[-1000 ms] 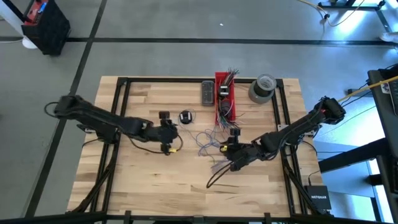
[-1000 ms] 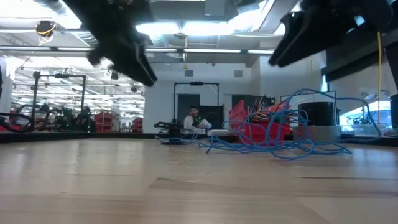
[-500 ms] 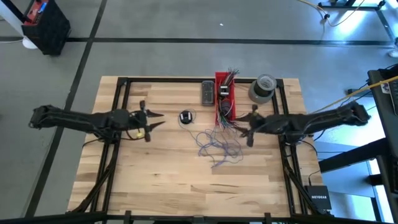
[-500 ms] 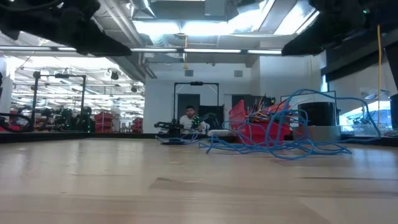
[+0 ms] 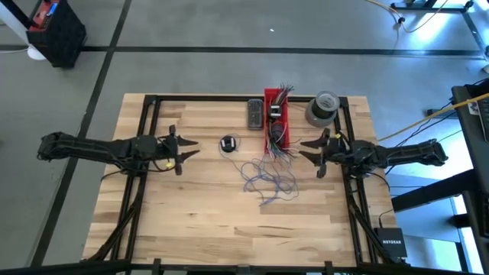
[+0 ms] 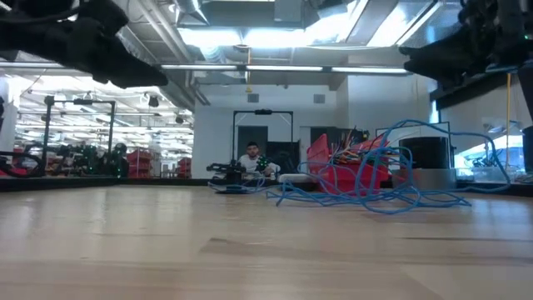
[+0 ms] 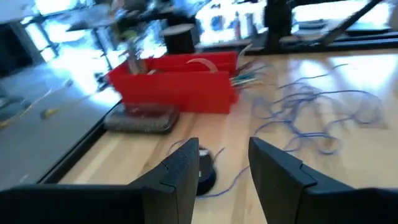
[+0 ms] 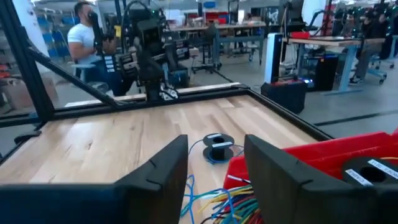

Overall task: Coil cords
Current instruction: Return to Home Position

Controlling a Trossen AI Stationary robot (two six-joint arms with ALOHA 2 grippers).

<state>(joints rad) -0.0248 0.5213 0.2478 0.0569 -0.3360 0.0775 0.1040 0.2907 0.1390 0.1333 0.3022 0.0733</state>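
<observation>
The cords [image 5: 268, 180] are a loose tangle of thin blue-purple wire lying on the table's middle, also in the low view [image 6: 376, 190] and the left wrist view [image 7: 318, 111]. A small black spool [image 5: 228, 143] with a thin cord round it rests flat to their left. My left gripper [image 5: 191, 150] stands open, level and above the table, left of the spool [image 7: 206, 175]. My right gripper [image 5: 306, 150] is open and level too, right of the tangle, facing the spool [image 8: 216, 148]. Nothing is between either pair of fingers.
A red bin [image 5: 276, 118] stands at the far middle, with multicoloured wire ends [image 8: 225, 202] spilling from its near end. A grey box [image 5: 254, 113] lies left of the bin and a grey tape roll [image 5: 322, 108] right of it. Bare wood lies near the front edge. A person [image 8: 84, 37] sits beyond the table.
Both arms have pulled back from the table's middle, the left toward the left edge and the right toward the right and far edges. Both have tipped from pointing down to level. The right gripper has left the cord tangle, which lies loose on the table.
</observation>
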